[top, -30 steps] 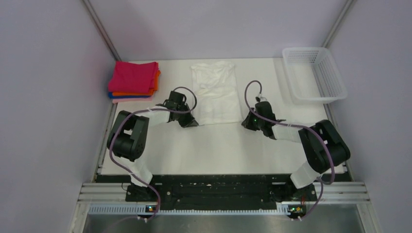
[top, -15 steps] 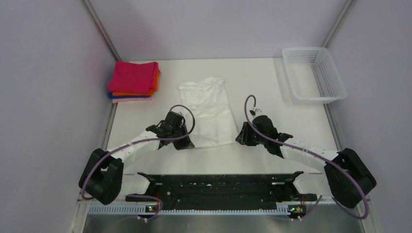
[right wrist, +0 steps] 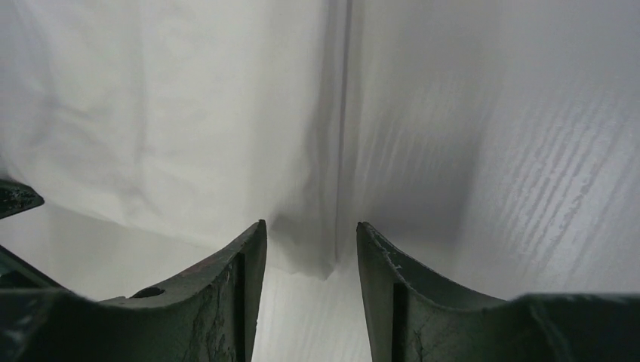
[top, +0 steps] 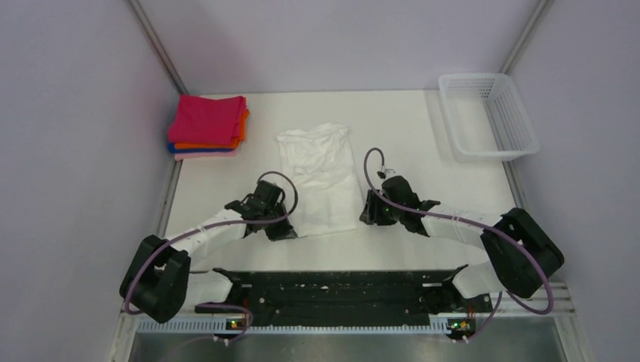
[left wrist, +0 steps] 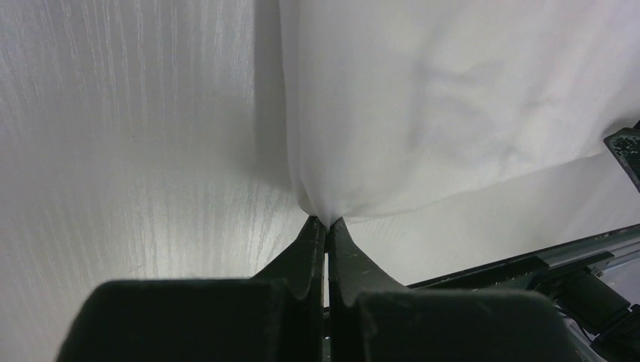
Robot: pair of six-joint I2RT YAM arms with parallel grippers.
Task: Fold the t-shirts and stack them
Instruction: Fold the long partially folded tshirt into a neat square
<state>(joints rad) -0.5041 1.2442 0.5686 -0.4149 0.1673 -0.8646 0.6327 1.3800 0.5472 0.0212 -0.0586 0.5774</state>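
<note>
A: There's the white shirt (top: 321, 177), lying lengthwise in the middle of the tabletop (top: 423, 173), one short end close to the near edge. The left gripper (left wrist: 326, 223) has its jaws pinched tight on the near-left corner, and the cloth puckers right into the tips.

B: The right gripper (right wrist: 309, 234) is a different story. Its jaws are parted, moderately wide, straddling the near-right corner. That corner lies flat between them, gripped by nothing.

A: So one corner is held and one is loose. That's the danger, I'd say. If the left arm lifts or pulls alone, the shirt swings round and skews, and the fold comes out crooked.

B: Agreed. And thin cotton lying flat on the tabletop is hard to pinch. If the right jaws close too high, they shut on air. Too low, and they scrape the surface or catch only the top layer.

A: That near end also sits close to the edge. A drag toward the bases could slide it off.

B: Meanwhile the stack (top: 207, 124) of folded shirts sits in the far left corner, magenta on top, well apart from the action. The basket (top: 490, 117) is far right, out of it.

A: A crooked fold here likely means a lopsided square on that stack.
</note>
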